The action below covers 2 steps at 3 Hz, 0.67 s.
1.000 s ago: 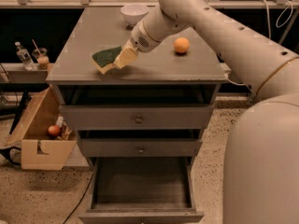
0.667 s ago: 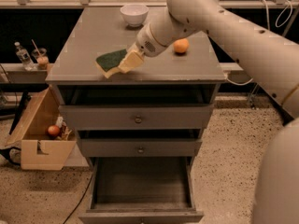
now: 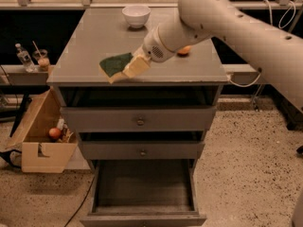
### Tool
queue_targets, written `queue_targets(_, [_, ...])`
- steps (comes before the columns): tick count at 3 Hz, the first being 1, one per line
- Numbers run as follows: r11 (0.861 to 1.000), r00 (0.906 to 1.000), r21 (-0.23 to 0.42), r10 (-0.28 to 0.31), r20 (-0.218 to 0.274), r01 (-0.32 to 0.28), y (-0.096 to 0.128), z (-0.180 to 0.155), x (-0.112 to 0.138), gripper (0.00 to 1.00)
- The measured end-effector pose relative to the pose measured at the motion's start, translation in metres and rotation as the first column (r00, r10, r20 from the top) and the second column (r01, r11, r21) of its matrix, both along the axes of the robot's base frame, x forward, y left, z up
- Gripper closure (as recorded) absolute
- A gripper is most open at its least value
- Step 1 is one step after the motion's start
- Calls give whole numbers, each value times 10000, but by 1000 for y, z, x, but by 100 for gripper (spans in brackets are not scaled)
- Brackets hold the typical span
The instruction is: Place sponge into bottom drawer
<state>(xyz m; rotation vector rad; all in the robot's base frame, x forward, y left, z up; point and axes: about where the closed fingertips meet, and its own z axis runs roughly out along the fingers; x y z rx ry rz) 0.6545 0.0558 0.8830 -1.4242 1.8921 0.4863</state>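
1. The gripper (image 3: 129,70) hangs over the front left part of the cabinet top (image 3: 102,34). Its tan jaws are closed on the right end of the sponge (image 3: 115,63), and the rest of the sponge sticks out to the left of them.
2. The sponge sits tilted, green scouring face up, with a thin strip of yellow foam showing along its lower edge. It looks to be at or just above the cabinet's front lip; I cannot tell whether it touches.
3. The bottom drawer (image 3: 142,219) is pulled open well below the jaws and slightly to their right, nearer the camera. Its dark interior looks bare.
4. To do this step well, I would carry the sponge out past the front edge. It should clear the two slightly open upper drawers before it is lowered over the middle of the open cavity.
5. Foam compresses, so an end grip may let the free part droop. A low release would stop it bouncing off the drawer front.
6. A white bowl (image 3: 136,15) stands behind the jaws. A round orange fruit (image 3: 184,50) lies to their right, partly hidden by the arm.
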Motion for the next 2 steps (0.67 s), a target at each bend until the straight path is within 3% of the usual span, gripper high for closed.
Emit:
queue_targets(1, [9979, 9982, 233, -596, -70, 598, -24, -9, -37, 100])
queue_targets(2, [9979, 9982, 233, -596, -70, 598, -24, -9, -37, 100])
